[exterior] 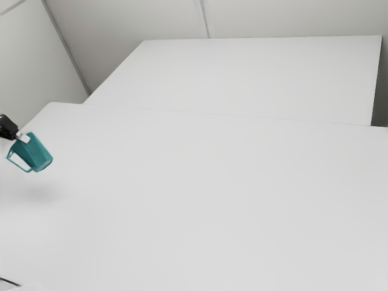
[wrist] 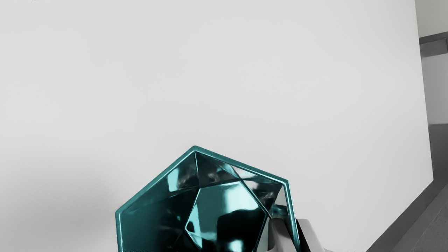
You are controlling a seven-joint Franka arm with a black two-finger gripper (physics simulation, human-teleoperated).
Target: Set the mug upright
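At the exterior view's far left, my gripper [exterior: 22, 137] is shut on the rim of the teal mug [exterior: 38, 154]. The mug hangs tilted above the table, its base slanting down toward the exterior view's right and its handle on the side toward the exterior view's left. Looking into the mug [wrist: 227, 203] from the wrist view, I see its angular rim and shiny inside. One finger of the gripper [wrist: 293, 232] is inside the wall and the other outside, pinching it. The handle is hidden in that view.
A wide white table [exterior: 212, 200] lies below the mug, with a soft shadow under it. Another white surface [exterior: 242, 79] stands beyond the table's far edge. Pale walls [exterior: 139, 18] rise behind, and a dark cable [exterior: 9, 282] shows at the near left corner.
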